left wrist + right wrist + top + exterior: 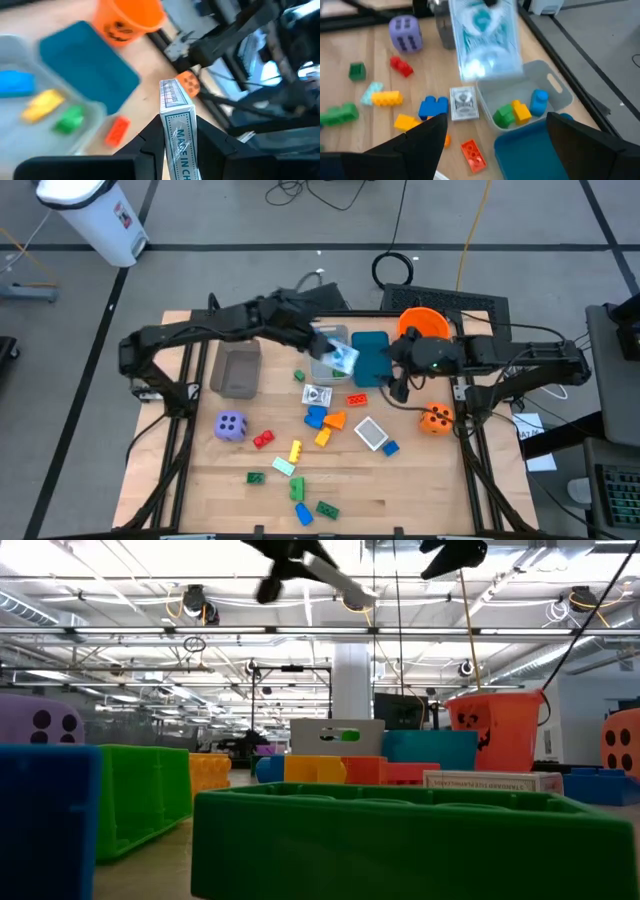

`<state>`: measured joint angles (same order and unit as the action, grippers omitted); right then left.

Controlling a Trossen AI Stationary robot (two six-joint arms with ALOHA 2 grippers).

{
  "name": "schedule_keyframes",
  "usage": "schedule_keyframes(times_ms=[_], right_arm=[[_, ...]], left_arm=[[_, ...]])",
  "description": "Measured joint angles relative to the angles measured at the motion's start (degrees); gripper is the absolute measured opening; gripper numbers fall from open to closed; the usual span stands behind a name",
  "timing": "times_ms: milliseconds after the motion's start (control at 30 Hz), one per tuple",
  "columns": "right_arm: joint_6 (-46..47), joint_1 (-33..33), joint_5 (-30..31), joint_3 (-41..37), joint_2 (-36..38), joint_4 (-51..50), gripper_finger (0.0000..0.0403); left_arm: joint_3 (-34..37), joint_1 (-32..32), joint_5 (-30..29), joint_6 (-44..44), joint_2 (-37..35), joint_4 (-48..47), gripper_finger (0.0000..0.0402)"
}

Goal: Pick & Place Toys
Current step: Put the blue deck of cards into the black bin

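Wooden tabletop (420, 480) on a grey floor, with a white bin (95, 215) standing off its far left corner. Toward the left of the table sits the purple die (230, 425), dark dots up, with a grey bin (238, 370) behind it and a red brick (263, 440) just beside it. Loose bricks lie across the middle: green (256, 477), yellow (295, 450), blue (316, 416), orange (334, 421). A small white packet (317, 396) lies flat near the pale grey bin (530, 95), which holds a green brick (504, 115), a yellow one (521, 111) and a blue one (539, 101). Above that bin the left gripper (176, 142) is clamped on a card box (176, 127), held on edge; its side reads "MADE IN CH", the rest cut off, and the small print on its end is too fine to read. Next comes the teal bin (370, 355), with a red brick (357, 399) in front of it. Over the teal bin's right edge hangs the right gripper (400, 388), jaws spread wide and empty. Another white packet (371, 433) lies in front. Behind stands the orange bucket (127, 20) with a black pumpkin face. Furthest right rests the orange die (435, 419), black dots showing.
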<state>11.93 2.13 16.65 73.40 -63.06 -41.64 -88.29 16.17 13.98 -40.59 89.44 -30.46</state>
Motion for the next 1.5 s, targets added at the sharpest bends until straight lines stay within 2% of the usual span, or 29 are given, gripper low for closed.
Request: schedule_keyframes(times_ms=[167, 367, 500, 600, 733, 833, 1267, 1500], right_arm=[[3.48, -1.01, -0.18, -2.43, 2.3, 0.66, 0.0329], [8.91, -1.18, -0.27, -8.33, 3.66, 2.47, 0.0329], [12.72, -1.18, -0.99, -13.89, 3.81, 8.21, 0.0327], [14.53, -1.2, -5.04, -17.96, 3.81, 14.94, 0.0326], [16.16, -1.16, -10.77, -22.47, 3.81, 24.58, 0.0325], [17.79, -1.16, -12.52, -24.36, 3.81, 28.86, 0.0325], [18.22, -1.26, -12.28, -24.87, 3.81, 29.7, 0.0325], [17.37, -1.44, -12.12, -24.87, 3.81, 29.65, 0.0325]], left_arm=[[-0.04, 1.65, -6.97, 4.67, -6.78, -14.86, 0.0086], [-0.04, 2.27, -15.25, 6.22, -11.96, -35.59, 0.0087], [-0.04, 2.57, -19.43, 5.96, -12.78, -47.72, 0.0087], [-0.03, 3.64, -21.99, 6.77, -12.67, -53.08, 0.0087], [-0.02, 6.77, -22.71, 9.43, -12.69, -55.0, 0.0087], [-0.02, 9.61, -22.54, 12.15, -12.67, -54.94, 0.0087], [0.14, 20.45, -21.08, 22.65, -12.63, -54.91, 0.0087], [9.01, 22.08, -16.81, 24.5, -12.62, -51.0, 0.0088]])
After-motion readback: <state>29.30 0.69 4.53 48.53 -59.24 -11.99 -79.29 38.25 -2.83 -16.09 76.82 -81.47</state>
